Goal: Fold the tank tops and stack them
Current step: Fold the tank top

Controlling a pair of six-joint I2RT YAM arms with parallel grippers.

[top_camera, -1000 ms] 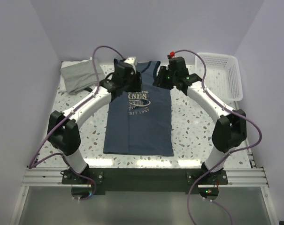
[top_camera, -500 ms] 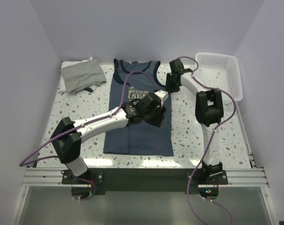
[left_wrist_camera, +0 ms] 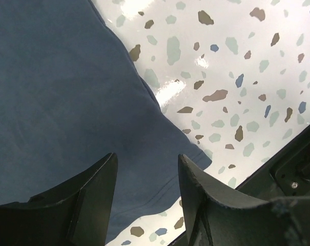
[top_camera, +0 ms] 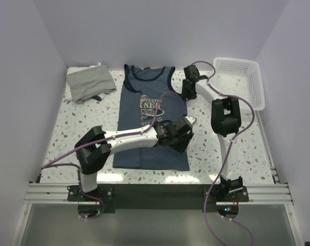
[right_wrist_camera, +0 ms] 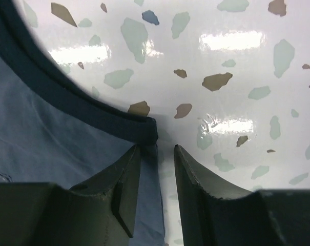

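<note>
The navy tank top point(top_camera: 131, 110) lies flat and face up in the middle of the table, its white print showing. My left gripper point(top_camera: 181, 138) hovers over its near right part. In the left wrist view it point(left_wrist_camera: 147, 159) is open above the hem corner of the navy cloth point(left_wrist_camera: 67, 92), with nothing between the fingers. My right gripper point(top_camera: 187, 93) sits at the top's right armhole. In the right wrist view it point(right_wrist_camera: 157, 148) is open, and the side edge below the dark trim point(right_wrist_camera: 93, 110) lies between its fingers. The grey tank top point(top_camera: 90, 83) lies folded at the back left.
A white mesh basket point(top_camera: 257, 87) stands at the back right corner. The speckled table point(top_camera: 216, 148) shows on both sides of the navy top. A black frame rail point(left_wrist_camera: 298, 169) runs along the near edge, close to the hem corner.
My left gripper has swung from the top's left shoulder down to its near right hem. The right arm has folded back, its gripper now at the right armhole.
</note>
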